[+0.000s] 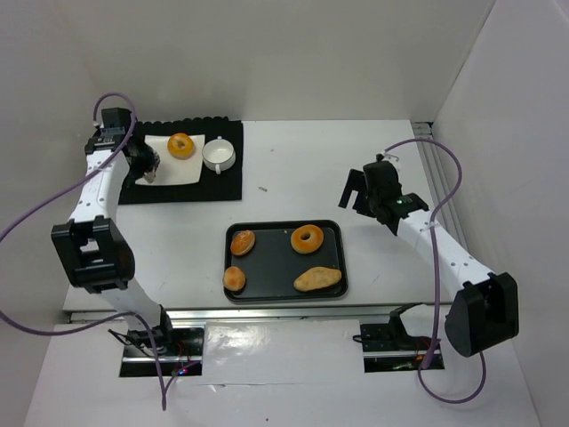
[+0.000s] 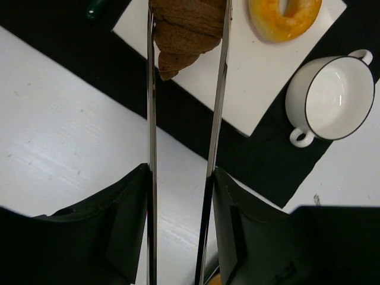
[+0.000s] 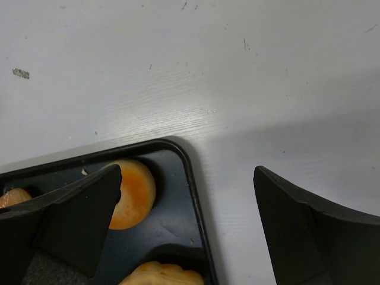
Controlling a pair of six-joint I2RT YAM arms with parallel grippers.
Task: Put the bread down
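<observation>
My left claw [image 1: 148, 171] held the croissant [image 2: 189, 32] tight over the white sheet [image 2: 261, 77], near the donut [image 2: 285, 18]. My right claw [image 3: 187, 190] hung wide over the tabletop [image 3: 237, 71] by the tray [image 3: 194, 196].

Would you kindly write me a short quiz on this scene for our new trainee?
1. True or false: the left hand is shut on a croissant.
2. How many pieces lie on the tray? A: two. B: four. C: six.
3. Fill in: on the plate next to the cup lies a ____.

Key: 1 true; 2 B; 3 donut.
</observation>
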